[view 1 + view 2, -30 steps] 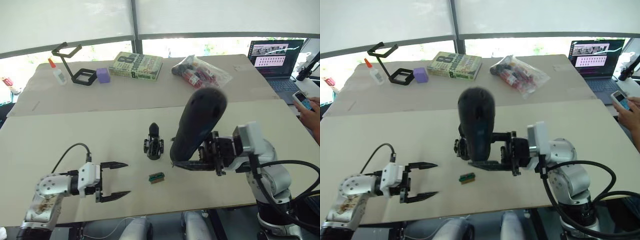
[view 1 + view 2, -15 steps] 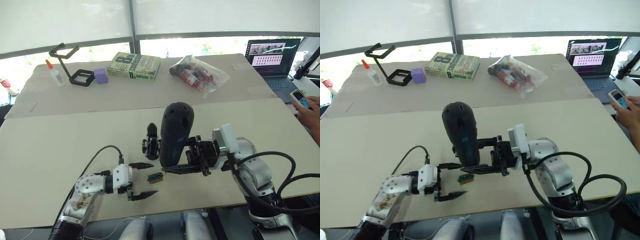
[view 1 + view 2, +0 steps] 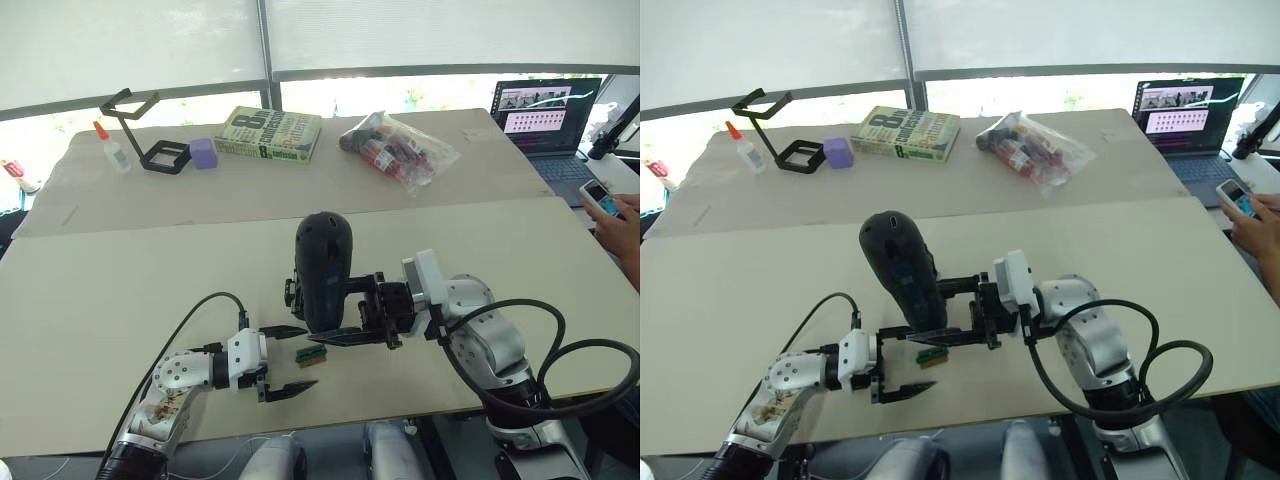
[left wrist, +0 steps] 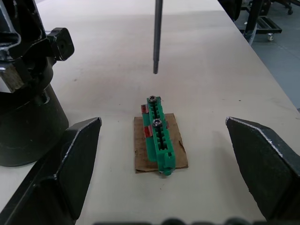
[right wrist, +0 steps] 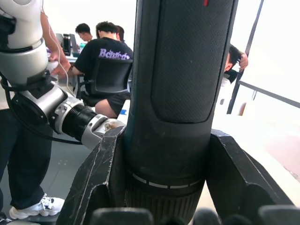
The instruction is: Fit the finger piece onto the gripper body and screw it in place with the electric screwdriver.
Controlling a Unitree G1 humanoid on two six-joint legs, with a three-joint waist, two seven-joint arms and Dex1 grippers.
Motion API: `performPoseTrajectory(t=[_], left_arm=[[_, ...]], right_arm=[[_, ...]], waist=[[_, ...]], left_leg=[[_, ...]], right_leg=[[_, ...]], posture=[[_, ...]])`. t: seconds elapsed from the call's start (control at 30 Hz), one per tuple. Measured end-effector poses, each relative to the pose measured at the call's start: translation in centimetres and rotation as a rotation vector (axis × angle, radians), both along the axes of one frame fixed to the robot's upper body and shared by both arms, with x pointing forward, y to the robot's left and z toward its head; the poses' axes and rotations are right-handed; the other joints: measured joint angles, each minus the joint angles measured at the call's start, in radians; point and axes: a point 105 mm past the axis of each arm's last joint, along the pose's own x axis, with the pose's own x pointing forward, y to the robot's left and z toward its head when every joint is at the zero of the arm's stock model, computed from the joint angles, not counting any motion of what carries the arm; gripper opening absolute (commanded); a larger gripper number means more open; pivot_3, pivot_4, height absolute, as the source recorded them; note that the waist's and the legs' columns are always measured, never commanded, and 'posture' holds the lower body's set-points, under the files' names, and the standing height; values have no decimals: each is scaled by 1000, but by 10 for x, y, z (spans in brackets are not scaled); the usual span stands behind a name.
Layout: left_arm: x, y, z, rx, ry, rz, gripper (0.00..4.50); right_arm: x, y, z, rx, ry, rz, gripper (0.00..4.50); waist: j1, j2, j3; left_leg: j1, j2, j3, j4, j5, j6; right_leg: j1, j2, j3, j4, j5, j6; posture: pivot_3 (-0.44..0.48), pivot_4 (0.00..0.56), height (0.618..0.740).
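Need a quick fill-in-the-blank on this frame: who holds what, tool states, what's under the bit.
The electric screwdriver is gripped by the ____ tool.
The left tool is ____, its fingers either side of the green block.
The screwdriver's metal bit hangs above the ____ block.
The gripper body stands on the ____.

Missing: right; open; green; table

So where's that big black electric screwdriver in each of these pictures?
Left eye view: the electric screwdriver stands upright at mid-table, towards the near edge.
Right eye view: same spot, leaning a little.
Left wrist view: its thin metal bit, tip hovering close to the small green block.
Right wrist view: its black barrel, very close up.
Shared landmark: the green block lies on the table by the bit tip in both eye views too.
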Motion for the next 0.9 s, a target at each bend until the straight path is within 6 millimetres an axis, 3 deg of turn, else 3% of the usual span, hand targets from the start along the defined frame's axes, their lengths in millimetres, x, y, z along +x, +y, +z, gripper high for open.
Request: performPoseTrajectory(t=[0.9], left_arm=[[-6,1,-4,11,19,7,4500]], right_arm=[[2,6,-10,-20,12,-20,1976]], waist=[[-2,0,0]], left_leg=[[0,0,0,-1,0,0]], right_leg=[[0,0,0,0,0,0]], posture=[[0,150,740]])
